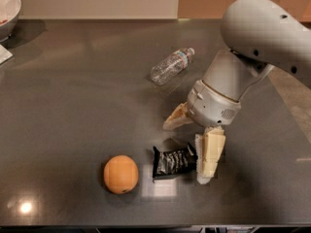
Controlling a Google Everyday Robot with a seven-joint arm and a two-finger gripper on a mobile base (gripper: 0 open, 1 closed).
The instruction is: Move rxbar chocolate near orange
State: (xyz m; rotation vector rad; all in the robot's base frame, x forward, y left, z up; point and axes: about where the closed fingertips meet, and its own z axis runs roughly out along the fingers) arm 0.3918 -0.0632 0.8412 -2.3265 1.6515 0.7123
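Observation:
The rxbar chocolate [172,162], a flat black crinkly bar, lies on the dark table just right of the orange [120,174], with a small gap between them. My gripper [186,151] hangs right over the bar's right end. Its two pale fingers are spread apart: one [177,117] behind the bar, the other [209,155] at the bar's right end. The gripper is open, and the bar rests on the table.
A clear plastic bottle [171,65] lies on its side behind the gripper. A white bowl [7,9] stands at the far left corner. The table's front edge [146,225] runs just below the orange. The arm's grey body fills the right.

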